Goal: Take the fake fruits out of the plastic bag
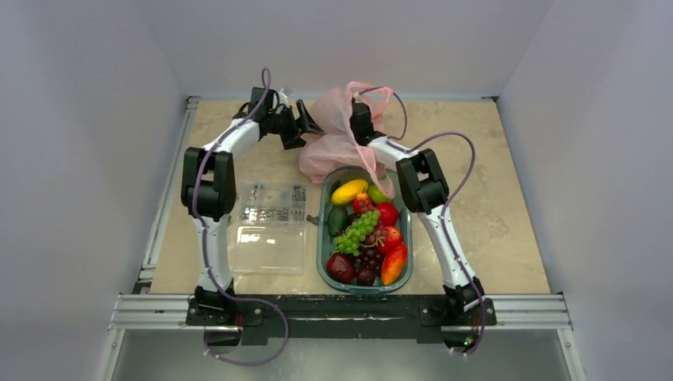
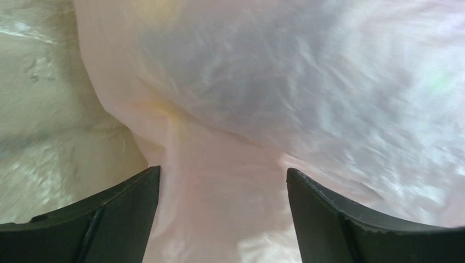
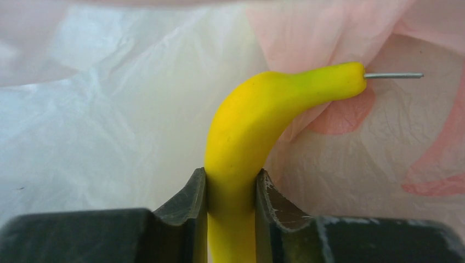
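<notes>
Pinching one yellow banana near its lower end, the right claw has both fingers pressed against the fruit's sides. The banana curves up and to the right, with a thin metal pin sticking out of its tip. Pink and whitish film of the plastic bag surrounds it on every side. From above, the bag hides this claw's fingers and the banana.

The left claw stands spread, its two dark fingers well apart. Pink bag film fills the gap and most of the view beyond them, with bare bench top at the left. Whether the fingers touch the film cannot be made out.

The single crumpled bag lies at the far middle of the bench, between the two wrists. Its near edge reaches the far rim of one green tray.

The tray holds a heap of fruit:
- a green grape bunch
- a red apple
- an orange-red mango
- a yellow oval fruit
- a dark purple grape bunch

The other pieces overlap too closely to count.

Just left of the tray sits one clear plastic container. Dark marks in its far half are too small to read.
</notes>
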You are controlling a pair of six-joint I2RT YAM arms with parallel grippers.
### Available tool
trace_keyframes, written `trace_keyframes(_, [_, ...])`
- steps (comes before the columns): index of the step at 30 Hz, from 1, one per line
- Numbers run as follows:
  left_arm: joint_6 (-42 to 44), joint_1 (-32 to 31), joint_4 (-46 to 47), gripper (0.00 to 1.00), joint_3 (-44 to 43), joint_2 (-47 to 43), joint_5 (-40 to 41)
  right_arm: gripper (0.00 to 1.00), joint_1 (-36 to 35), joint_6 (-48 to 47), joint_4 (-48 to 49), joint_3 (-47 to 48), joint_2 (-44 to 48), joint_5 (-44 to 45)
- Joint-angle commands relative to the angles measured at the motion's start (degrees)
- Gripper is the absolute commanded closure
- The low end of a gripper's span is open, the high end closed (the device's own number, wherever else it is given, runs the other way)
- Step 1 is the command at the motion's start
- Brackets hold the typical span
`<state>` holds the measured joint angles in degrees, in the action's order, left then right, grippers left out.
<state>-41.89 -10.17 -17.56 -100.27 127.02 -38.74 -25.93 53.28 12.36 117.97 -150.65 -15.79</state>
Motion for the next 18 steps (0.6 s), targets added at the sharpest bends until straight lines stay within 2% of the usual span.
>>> trace_keyframes(1, [10.0, 0.9, -3.2, 0.14, 3.0, -9.8, 3.1, 1.00, 0.3, -8.2, 0.9, -3.0, 10.5, 3.5])
trace_keyframes(5, [10.4, 0.5, -1.5, 0.11, 9.2, -15.0, 0.4, 1.00, 0.3, -12.6, -0.8, -7.6, 17.4, 7.0])
trace_keyframes(8, [11.9, -0.7, -0.4, 0.11, 13.2, -17.8, 1.7, 1.00, 0.3, -15.4, -2.1, -10.8, 22.0, 10.3])
trace_keyframes(12, [9.9, -1.3, 0.6, 0.11, 15.1, -17.6, 0.9, 1.00, 0.3, -17.2, -4.3, -15.3, 27.9, 16.3])
trace_keyframes(15, [11.3, -0.2, -2.5, 0.14, 14.1, -16.7, 4.7, 1.00, 0.3, -18.5, -4.7, -18.9, 31.7, 19.9])
trace_keyframes(18, [12.7, 1.1, -2.9, 0.13, 12.7, -16.4, 3.6, 1.00, 0.3, -20.9, -4.8, -22.7, 35.6, 24.6])
